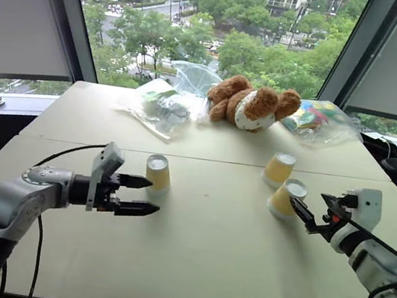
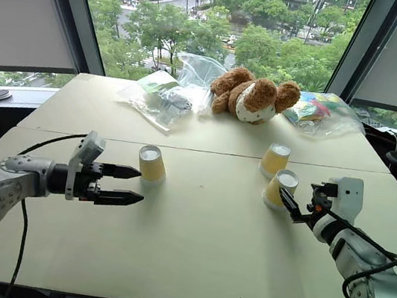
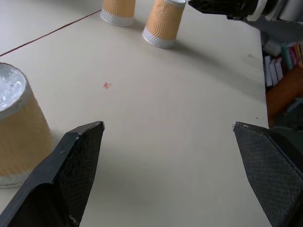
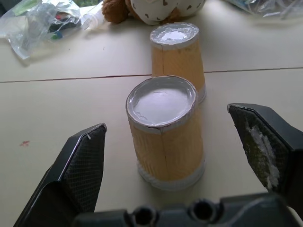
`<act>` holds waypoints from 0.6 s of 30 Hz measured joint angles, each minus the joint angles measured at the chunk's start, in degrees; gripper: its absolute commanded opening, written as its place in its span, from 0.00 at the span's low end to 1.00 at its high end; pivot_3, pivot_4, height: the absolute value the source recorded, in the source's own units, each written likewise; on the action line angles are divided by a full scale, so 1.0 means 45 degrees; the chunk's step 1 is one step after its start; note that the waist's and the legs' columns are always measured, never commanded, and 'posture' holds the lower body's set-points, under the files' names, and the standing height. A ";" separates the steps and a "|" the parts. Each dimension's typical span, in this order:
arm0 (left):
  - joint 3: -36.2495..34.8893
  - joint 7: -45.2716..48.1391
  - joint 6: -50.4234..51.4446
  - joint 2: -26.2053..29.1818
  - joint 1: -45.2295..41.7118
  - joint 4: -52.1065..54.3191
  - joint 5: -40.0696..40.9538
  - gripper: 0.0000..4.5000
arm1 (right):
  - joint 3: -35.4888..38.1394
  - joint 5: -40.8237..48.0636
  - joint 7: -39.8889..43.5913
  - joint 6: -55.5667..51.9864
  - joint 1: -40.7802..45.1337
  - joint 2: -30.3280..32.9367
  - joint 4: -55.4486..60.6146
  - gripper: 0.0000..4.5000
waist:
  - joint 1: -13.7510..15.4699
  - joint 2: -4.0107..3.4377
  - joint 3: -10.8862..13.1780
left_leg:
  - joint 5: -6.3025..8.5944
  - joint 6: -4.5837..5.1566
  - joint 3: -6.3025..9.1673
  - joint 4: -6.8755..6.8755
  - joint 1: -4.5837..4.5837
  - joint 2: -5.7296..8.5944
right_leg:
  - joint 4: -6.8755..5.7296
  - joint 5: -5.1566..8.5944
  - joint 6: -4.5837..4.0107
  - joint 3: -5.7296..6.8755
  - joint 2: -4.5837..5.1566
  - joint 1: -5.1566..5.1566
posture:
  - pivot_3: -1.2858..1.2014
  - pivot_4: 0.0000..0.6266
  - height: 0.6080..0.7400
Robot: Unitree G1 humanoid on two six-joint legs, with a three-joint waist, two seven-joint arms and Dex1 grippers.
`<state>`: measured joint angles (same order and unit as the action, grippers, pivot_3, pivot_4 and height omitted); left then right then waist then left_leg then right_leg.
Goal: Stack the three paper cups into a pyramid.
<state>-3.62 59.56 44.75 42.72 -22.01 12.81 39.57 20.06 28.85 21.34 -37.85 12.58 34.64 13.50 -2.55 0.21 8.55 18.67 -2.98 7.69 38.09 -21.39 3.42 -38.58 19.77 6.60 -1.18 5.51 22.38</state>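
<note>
Paper cups, three, all upside down on the pale worktop [image 1: 204, 256], none stacked. Cup one [image 1: 158, 172] stands alone toward the robot's left. Cups two and three stand as a loose pair toward the right: the far cup [image 1: 279, 169] sits behind the near cup [image 1: 286, 198], close to each other but with a gap between their sides.

Left tool [image 1: 138, 196] hovers just beside cup one, on its near side, pointing across the worktop; fingers spread wide, holding nothing. In the left wrist view the cup [image 3: 19, 132] sits off to one side of the fingers [image 3: 71, 175], not between them.

Right tool [image 2: 289, 206] faces the near cup of the pair, fingers spread, nothing pinched. Right wrist view puts that cup [image 4: 165, 132] squarely between the two spread fingers [image 4: 78, 170], with the far cup [image 4: 179, 56] lined up directly behind it.

Background: teddy bear [image 1: 254, 106] and plastic bags [image 1: 162, 104] at the far edge by the window, well apart from the cups.

Step in hand, by my reading: approach to first grasp. No base row yet, pyramid not begun.

Next move likely calls for the right tool to advance around the near cup and close gently, since paper walls crush easily. The pair needs to sit side by side, touching, as the base. The left tool would need to shift sideways to centre on cup one before lifting it on top.
</note>
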 measured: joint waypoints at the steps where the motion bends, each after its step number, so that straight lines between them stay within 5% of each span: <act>1: -0.0030 -0.0129 0.0051 -0.0041 0.0152 0.0180 0.0043 0.99 | -0.0104 -0.0119 0.0094 0.0205 0.0193 0.0000 -0.0365 1.00 | 0.0000 0.0000 0.0000 | 0.0000 0.0000 0.0001 0.0002 0.0001 -0.0003 | 0.0000 0.0000 0.0000 0.0001 -0.0005 -0.0001 | 0.52 0.24 1.00; 17: -0.0392 -0.1116 0.0229 -0.0195 0.1003 0.0585 0.0267 0.99 | -0.1208 -0.1040 0.1181 0.1670 0.1815 -0.0247 -0.3550 1.00 | -0.0001 0.0000 0.0000 | 0.0000 -0.0001 -0.0002 0.0006 -0.0001 -0.0001 | -0.0001 0.0000 0.0000 -0.0001 0.0001 0.0004 | 0.52 0.24 1.00; 18: -0.0392 -0.1118 0.0229 -0.0202 0.1010 0.0585 0.0267 1.00 | -0.1226 -0.1061 0.1198 0.1674 0.1815 -0.0250 -0.3550 0.94 | 0.0000 -0.0001 0.0000 | 0.0000 -0.0001 -0.0002 0.0006 -0.0002 -0.0001 | 0.0000 0.0000 0.0000 -0.0001 0.0001 0.0005 | 0.52 0.24 1.00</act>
<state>-5.38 54.53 45.77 41.81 -17.47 15.44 40.77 14.54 24.08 26.73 -30.31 20.75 33.52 -2.48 -2.55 0.20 8.54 18.67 -2.98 7.68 38.12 -21.40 3.41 -38.58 19.77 6.60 -1.18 5.52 22.40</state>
